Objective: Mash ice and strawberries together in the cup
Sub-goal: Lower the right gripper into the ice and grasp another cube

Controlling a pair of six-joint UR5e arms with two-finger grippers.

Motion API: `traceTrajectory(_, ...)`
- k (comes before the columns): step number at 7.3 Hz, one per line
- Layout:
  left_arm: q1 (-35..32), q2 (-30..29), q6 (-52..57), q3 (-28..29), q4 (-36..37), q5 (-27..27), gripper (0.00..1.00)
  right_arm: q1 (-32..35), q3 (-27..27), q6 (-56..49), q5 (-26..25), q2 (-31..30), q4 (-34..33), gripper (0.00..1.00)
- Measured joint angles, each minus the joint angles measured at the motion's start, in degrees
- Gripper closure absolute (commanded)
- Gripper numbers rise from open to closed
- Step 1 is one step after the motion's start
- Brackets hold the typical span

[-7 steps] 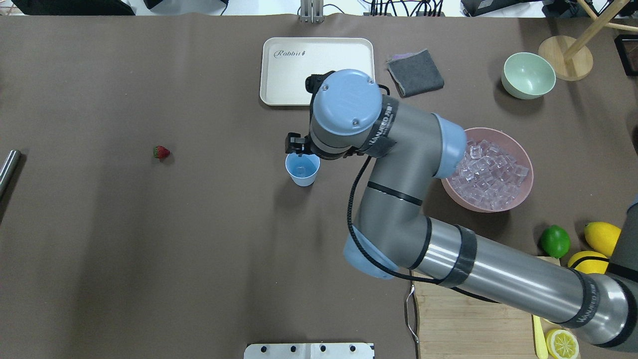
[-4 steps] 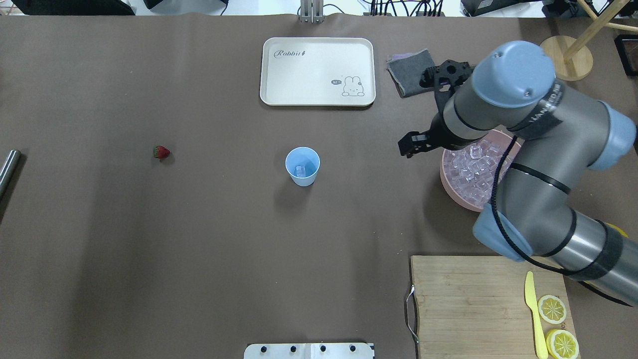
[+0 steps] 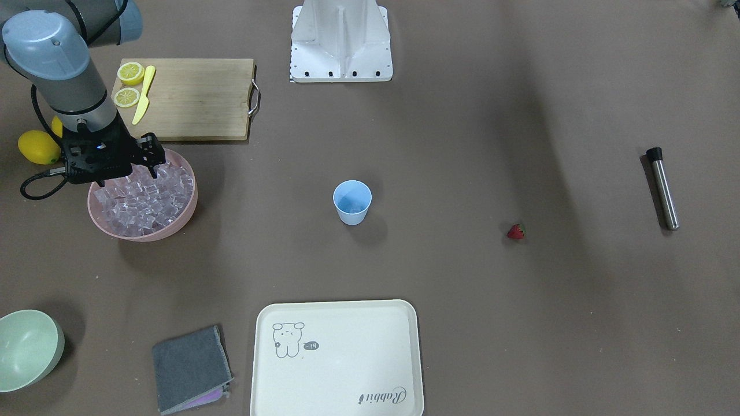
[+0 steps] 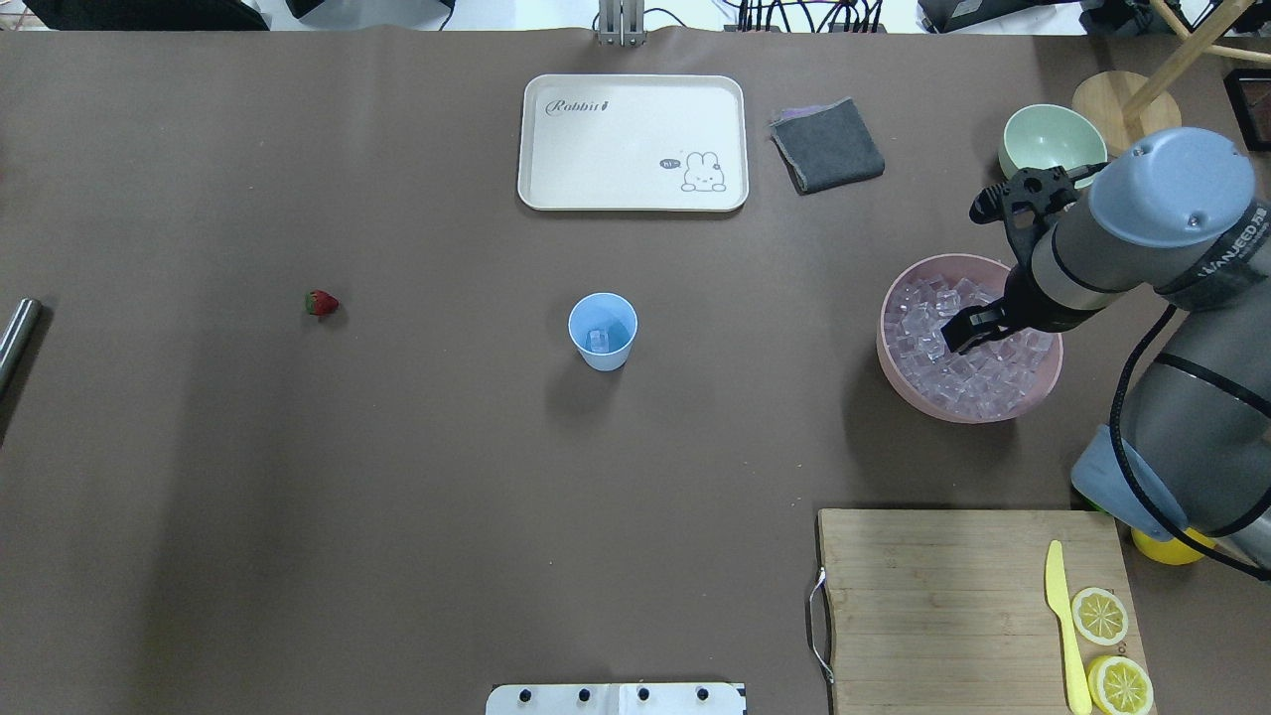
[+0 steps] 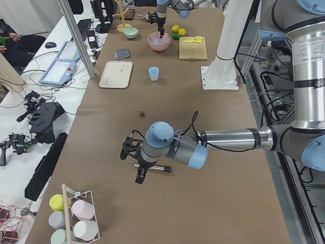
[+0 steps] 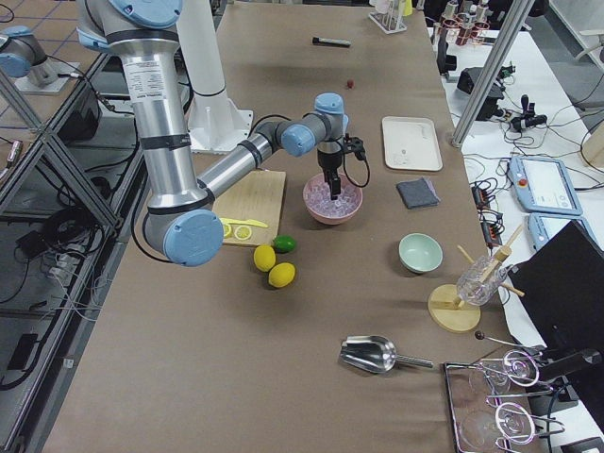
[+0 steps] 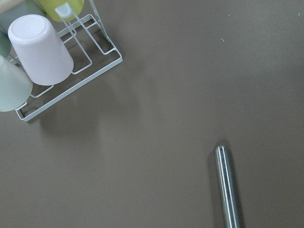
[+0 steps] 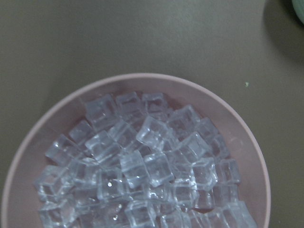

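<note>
Many ice cubes (image 4: 978, 382) in pink bowl (image 4: 883, 346) just below right gripper (image 4: 959, 333), wide or narrow unclear.

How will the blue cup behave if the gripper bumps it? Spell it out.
The cup is probably light: it looks like thin plastic, and only one ice cube shows inside. It stands upright and narrows toward the base, so a push near the rim may tip it. A low push would likely slide it.
</note>
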Motion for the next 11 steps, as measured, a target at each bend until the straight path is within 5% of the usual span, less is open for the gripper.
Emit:
traceTrajectory(3,-0.07,-0.44,-0.02,-0.69,0.05,0.09,0.01,-0.44,-1.20,0.33,1.97,0.24,-0.32,0.12)
traceTrajectory(7,-0.08,-0.44,-0.09,-1.05,0.08,0.08,0.01,-0.95,-1.40,0.77,-8.19,4.06,-10.54,0.10)
traceTrajectory(11,0.11,-0.61,-0.09,-0.90,0.16,0.10,0.01,0.06,-1.84,11.43,-11.42,8.73,-15.36,0.09)
